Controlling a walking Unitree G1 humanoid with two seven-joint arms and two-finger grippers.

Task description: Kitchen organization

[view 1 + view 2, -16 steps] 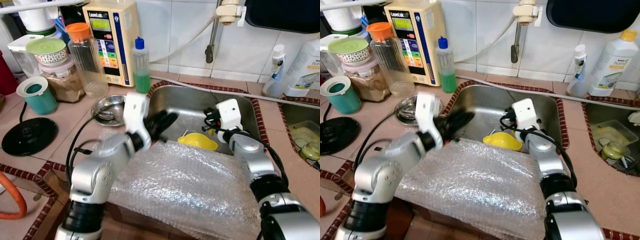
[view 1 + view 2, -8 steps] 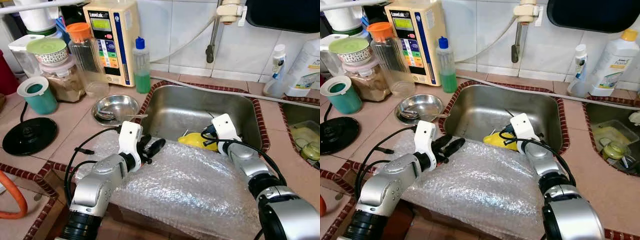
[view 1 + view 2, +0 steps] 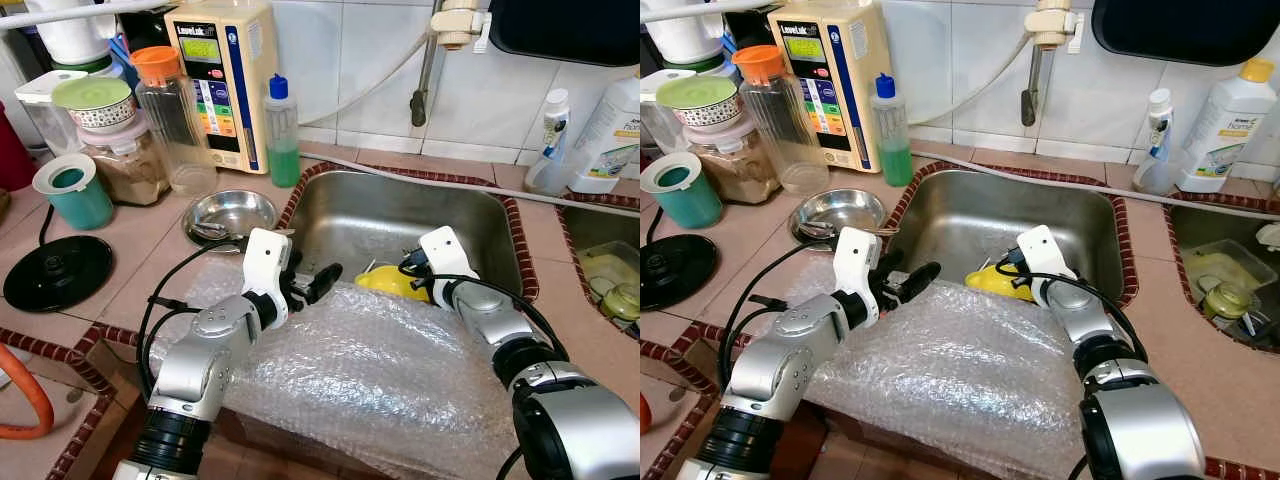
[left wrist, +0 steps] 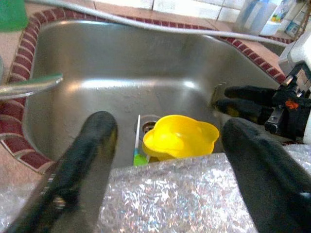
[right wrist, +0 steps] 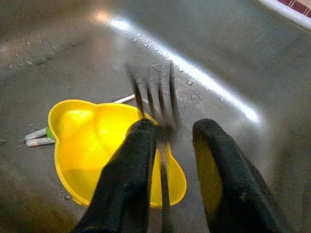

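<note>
Because the fork (image 5: pixel 160 104) has to go into the steel sink (image 3: pixel 400 205), my right hand (image 5: pixel 170 141) reaches down into it and lets go of the fork's thin handle between its two open black fingers, with the prongs sticking out past them. The fork is just above the yellow bowl (image 4: pixel 180 136), which sits on the sink floor by the drain. My left hand (image 3: pixel 312 284) waits wide open, holding nothing, over the bubble wrap (image 3: pixel 380 370) spread on the front of the worktop (image 3: pixel 140 240), out of the way.
</note>
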